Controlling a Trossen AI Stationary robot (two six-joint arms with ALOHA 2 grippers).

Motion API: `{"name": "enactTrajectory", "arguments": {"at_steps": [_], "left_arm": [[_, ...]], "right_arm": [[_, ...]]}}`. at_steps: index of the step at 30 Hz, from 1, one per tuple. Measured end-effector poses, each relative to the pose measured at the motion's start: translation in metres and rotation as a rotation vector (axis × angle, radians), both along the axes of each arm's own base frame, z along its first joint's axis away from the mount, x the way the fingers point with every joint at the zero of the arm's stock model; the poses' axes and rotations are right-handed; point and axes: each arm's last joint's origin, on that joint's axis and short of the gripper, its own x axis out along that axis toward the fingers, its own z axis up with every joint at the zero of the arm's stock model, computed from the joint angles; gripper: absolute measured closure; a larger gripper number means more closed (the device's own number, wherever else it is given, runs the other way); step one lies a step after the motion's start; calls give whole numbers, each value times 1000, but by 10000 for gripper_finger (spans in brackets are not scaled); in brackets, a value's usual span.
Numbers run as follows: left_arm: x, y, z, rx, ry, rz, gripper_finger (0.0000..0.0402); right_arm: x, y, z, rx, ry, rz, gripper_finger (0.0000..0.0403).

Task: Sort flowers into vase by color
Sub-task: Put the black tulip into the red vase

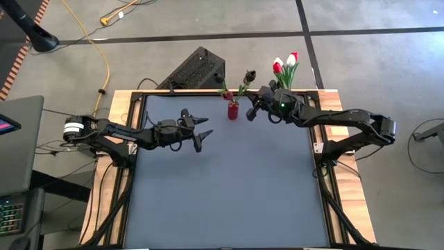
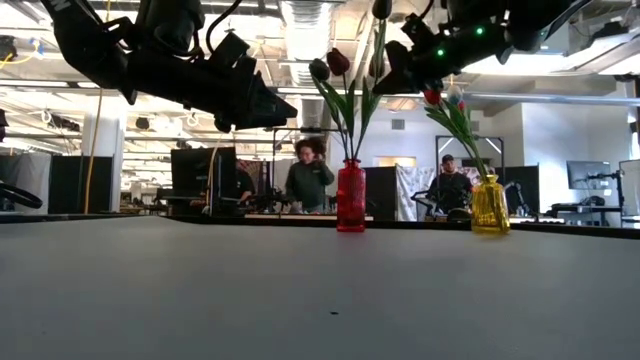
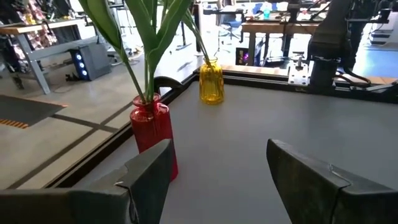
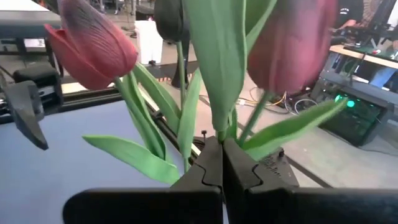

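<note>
A red vase (image 2: pixel 350 195) stands near the table's far edge with one dark maroon and one black flower standing in it by their stems. My right gripper (image 4: pixel 222 163) is just right of this vase (image 1: pixel 233 110), shut on a third dark flower (image 2: pixel 381 9). To the right, a yellow vase (image 2: pixel 490 205) holds red and white flowers (image 1: pixel 285 64). My left gripper (image 1: pixel 201 132) hangs open left of the red vase (image 3: pixel 152 127), with nothing between its fingers. My right gripper pinches the flower's green stem (image 4: pixel 219 127), together with a leaf, between its two shut fingertips. The fingers come nearly level from the table's right and lie across the stem. The flower stands upright, its head above the gripper, its stem running down to the red vase's mouth (image 2: pixel 351 162).
A dark speaker-like box (image 1: pixel 195 69) sits off the table's far edge. Wooden rails (image 1: pixel 118 132) run along the table's sides. The grey tabletop (image 1: pixel 229 187) spreads toward the near edge. People sit at desks in the room behind (image 2: pixel 310 175).
</note>
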Motion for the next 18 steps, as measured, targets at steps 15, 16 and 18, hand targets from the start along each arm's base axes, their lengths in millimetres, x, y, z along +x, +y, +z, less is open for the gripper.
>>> {"name": "enactTrajectory", "arguments": {"at_steps": [15, 16, 18], "left_arm": [[-1, 4, 0, -12, -7, 8, 150], [-1, 4, 0, -12, -7, 6, 150], [-1, 4, 0, -13, -7, -2, 150]], "right_arm": [[16, -14, -23, 10, 23, -22, 362], [16, -16, -25, 12, 28, -26, 358], [17, -19, -28, 17, 37, -35, 353]]}}
